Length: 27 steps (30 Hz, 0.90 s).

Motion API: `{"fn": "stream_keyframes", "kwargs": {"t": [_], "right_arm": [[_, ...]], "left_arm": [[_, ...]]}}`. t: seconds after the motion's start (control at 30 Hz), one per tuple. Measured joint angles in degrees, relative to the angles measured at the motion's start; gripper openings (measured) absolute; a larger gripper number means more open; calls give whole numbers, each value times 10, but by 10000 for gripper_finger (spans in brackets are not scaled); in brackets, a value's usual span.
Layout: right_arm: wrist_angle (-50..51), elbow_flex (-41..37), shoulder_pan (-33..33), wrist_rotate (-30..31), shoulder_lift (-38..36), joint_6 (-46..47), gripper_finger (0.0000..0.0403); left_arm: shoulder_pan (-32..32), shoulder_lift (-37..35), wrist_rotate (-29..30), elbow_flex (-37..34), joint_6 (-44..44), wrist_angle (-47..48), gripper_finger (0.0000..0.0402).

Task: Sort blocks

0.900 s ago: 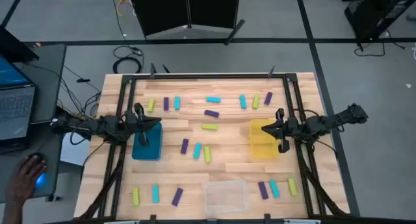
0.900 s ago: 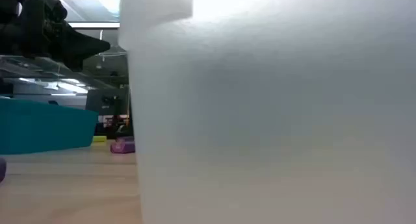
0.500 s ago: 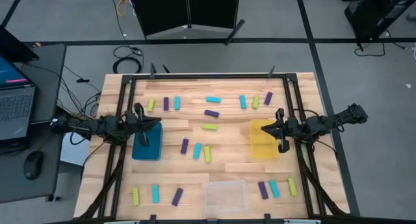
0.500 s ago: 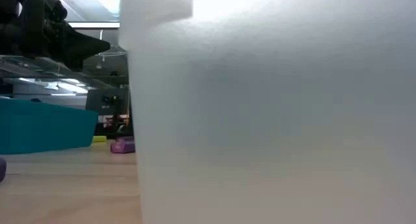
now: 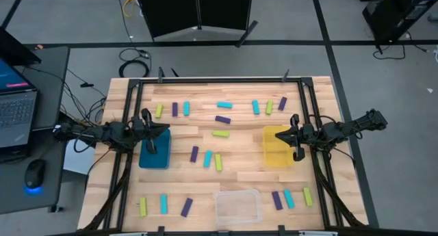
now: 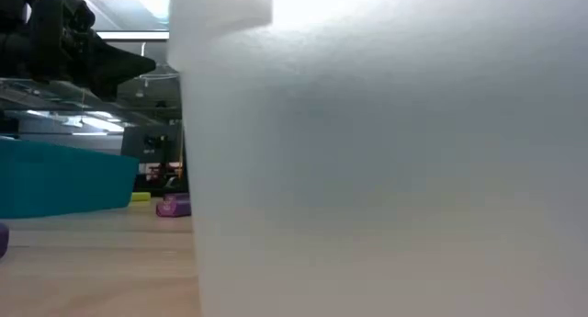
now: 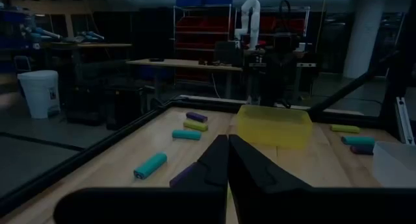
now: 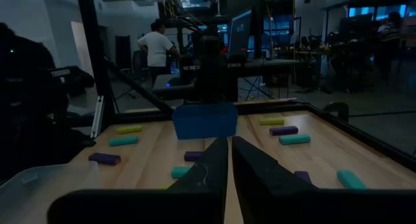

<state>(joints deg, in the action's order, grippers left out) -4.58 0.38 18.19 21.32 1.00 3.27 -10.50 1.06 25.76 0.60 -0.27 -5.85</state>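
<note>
Small cyan, purple and yellow-green blocks lie flat on the wooden table in loose groups. One group is along the far side (image 5: 224, 105), one in the middle (image 5: 207, 159), and one at each near corner (image 5: 164, 204) (image 5: 289, 198). My left gripper (image 5: 163, 131) hovers shut above the teal bin (image 5: 155, 156), pointing toward the table's right. In its wrist view the shut fingers (image 7: 227, 146) face the yellow bin (image 7: 273, 123). My right gripper (image 5: 280, 135) hovers shut over the yellow bin (image 5: 275, 150), pointing left. Its shut fingers (image 8: 229, 146) face the teal bin (image 8: 205, 120).
A clear bin (image 5: 238, 206) stands at the table's near edge, and its wall (image 6: 386, 170) fills most of the low view. A black frame rail (image 5: 219, 79) runs around the table. A laptop and a mouse (image 5: 34, 173) sit on a side desk to the left. People stand in the room beyond the table (image 8: 156, 45).
A person's hand that lay on the mouse at the left side desk has drawn away out of view. Both arms and all the blocks have kept still.
</note>
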Motion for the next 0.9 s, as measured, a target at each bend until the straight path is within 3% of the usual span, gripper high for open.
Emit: {"fn": "stream_keyframes", "kwargs": {"t": [0.43,0.7,0.9], "right_arm": [[0,0,0,0,0,0,34],[0,0,0,0,0,0,34],[0,0,0,0,0,0,34]], "left_arm": [[0,0,0,0,-18,-5,15],[0,0,-1,0,-132,-98,15],[0,0,-30,0,-119,-166,15]]}}
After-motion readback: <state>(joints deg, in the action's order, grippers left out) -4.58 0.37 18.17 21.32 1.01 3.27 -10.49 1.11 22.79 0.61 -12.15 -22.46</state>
